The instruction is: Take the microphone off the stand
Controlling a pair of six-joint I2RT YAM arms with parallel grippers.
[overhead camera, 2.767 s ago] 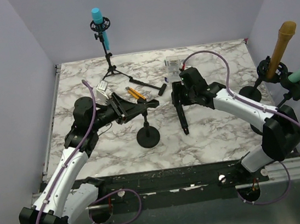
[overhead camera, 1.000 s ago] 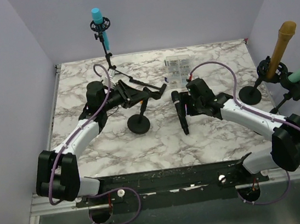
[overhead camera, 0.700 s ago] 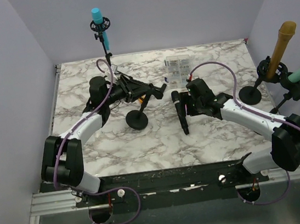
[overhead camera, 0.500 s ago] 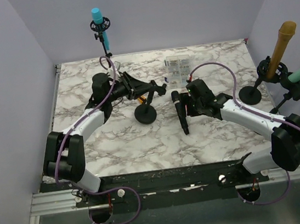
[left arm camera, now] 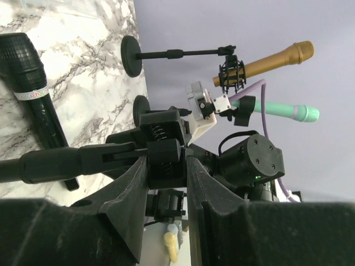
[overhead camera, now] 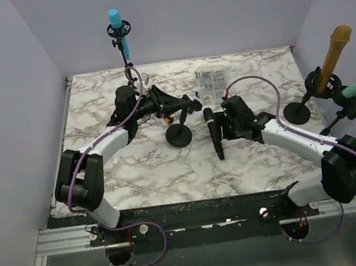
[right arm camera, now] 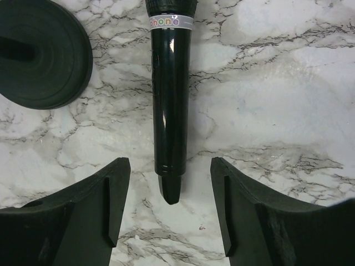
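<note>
Microphone (overhead camera: 214, 135) on bench (overhead camera: 164, 177), stand base (overhead camera: 178, 135) just left.
My left fingers (left arm camera: 127, 210) clamp the stand clip (left arm camera: 165, 158); right fingers (right arm camera: 83, 221) hover open.

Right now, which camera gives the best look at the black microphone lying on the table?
The right wrist view: it shows the black microphone close and sharp, label band visible. The top external view shows it small; the left wrist view has the stand crossing it.
</note>
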